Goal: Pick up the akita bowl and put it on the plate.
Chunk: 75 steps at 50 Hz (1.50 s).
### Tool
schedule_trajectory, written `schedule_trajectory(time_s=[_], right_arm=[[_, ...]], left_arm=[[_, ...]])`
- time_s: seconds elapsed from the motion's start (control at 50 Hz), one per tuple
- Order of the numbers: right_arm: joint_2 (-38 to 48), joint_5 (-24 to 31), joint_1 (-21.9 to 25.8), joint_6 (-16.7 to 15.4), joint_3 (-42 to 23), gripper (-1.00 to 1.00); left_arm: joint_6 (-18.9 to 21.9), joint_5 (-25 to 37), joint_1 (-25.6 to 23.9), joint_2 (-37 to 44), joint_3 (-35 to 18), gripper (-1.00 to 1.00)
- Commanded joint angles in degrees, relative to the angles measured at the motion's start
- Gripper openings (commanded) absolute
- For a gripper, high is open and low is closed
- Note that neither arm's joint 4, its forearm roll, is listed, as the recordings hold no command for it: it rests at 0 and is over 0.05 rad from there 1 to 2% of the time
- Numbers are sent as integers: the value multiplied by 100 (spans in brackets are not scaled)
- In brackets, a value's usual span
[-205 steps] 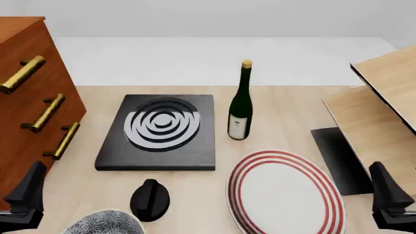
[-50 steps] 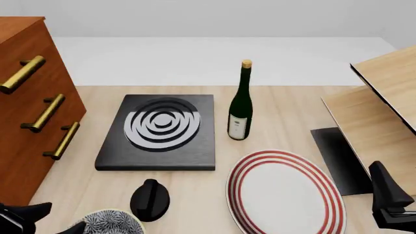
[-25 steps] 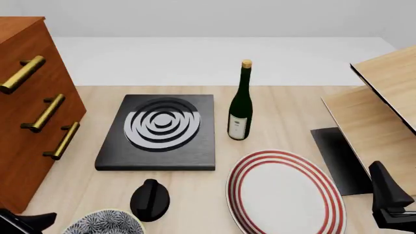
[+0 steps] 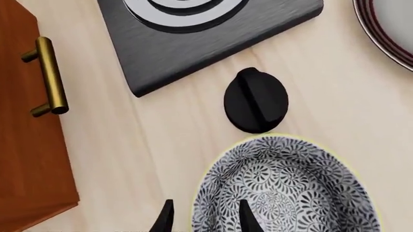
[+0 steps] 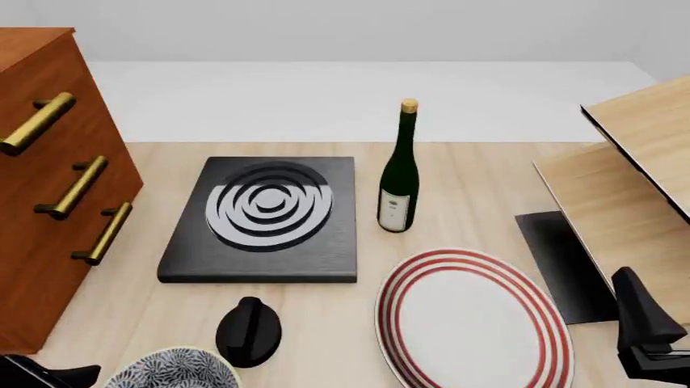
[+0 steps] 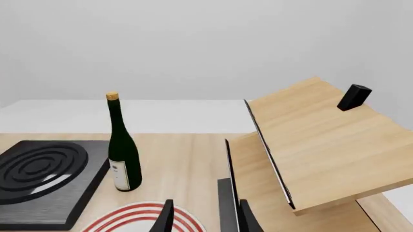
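Front view showed me, at far left, the reddish-brown wooden drawer cabinet with brass handles [image 5: 54,186] standing at the edge of the pale wooden bench [image 5: 485,186]. Low in that corner my left hand [image 4: 203,220] was only a dark sliver; through its wrist camera I saw its two black fingers [image 4: 164,220] parted, one outside and one inside the near rim of the akita bowl, a round bowl in dense black-and-white floral swirls with a thin yellowish rim [image 5: 173,369]. The bowl sat on the bench at the front left, with a small black round knob [image 5: 249,331] just beyond it, and beyond that the black square stove with grey rings [image 5: 265,214]. A dark green wine bottle with a cork top [image 5: 400,174] stood upright to the stove's right. In front of the bottle lay the large flat white plate with three red rings [image 5: 474,319], bare and well apart from the bowl. At far right was a light wooden rack [image 5: 636,178], and my right hand [image 6: 203,220] hung with fingers apart, holding nothing.
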Motion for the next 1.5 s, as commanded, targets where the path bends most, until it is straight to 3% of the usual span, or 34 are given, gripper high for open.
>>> schedule_trajectory(time_s=[0.02,0.92,1.5], right_arm=[[-2,0,0,0,0,100],[-1,0,0,-1,0,100],[0,0,1,0,0,100]], left_arm=[[2,-127,113,47,188,100],[-95,-549,71,614,342,100],[-216,-444,255,808,346,100]])
